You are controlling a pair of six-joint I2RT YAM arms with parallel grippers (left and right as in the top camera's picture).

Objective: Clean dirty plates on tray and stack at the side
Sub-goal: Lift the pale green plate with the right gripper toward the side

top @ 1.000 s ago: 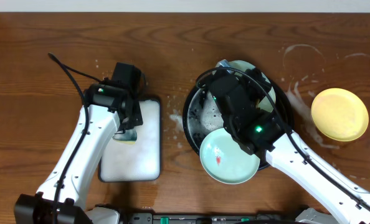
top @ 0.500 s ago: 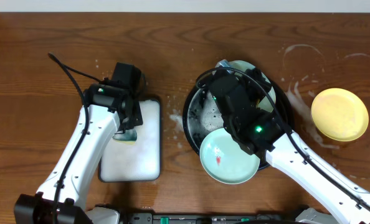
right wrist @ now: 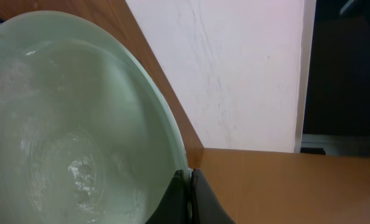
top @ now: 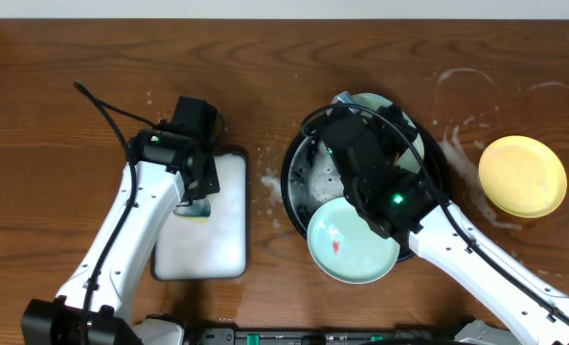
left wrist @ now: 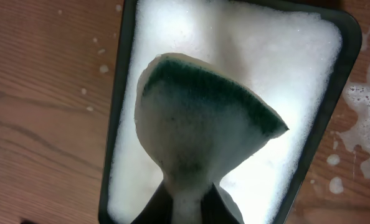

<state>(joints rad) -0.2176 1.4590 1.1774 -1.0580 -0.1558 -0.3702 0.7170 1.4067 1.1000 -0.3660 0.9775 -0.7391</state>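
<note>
My right gripper (right wrist: 190, 186) is shut on the rim of a pale mint-green plate (right wrist: 79, 137) and holds it tilted. In the overhead view this plate (top: 347, 247) is held up over the back of the black tray (top: 299, 182), partly hidden by the right gripper (top: 366, 206). A second mint-green plate (top: 366, 101), with a small red smear, lies at the tray's front, in plain view. The yellow plate (top: 522, 175) sits on the table at the right. My left gripper (left wrist: 191, 202) is shut on a sudsy green-topped sponge (left wrist: 197, 118), also seen from overhead (top: 196, 206).
The white foam-filled sponge tray with a black rim (top: 222, 230) lies under the left gripper; its rim shows in the left wrist view (left wrist: 119, 124). Suds and wet rings mark the wood (top: 466, 91) near the yellow plate.
</note>
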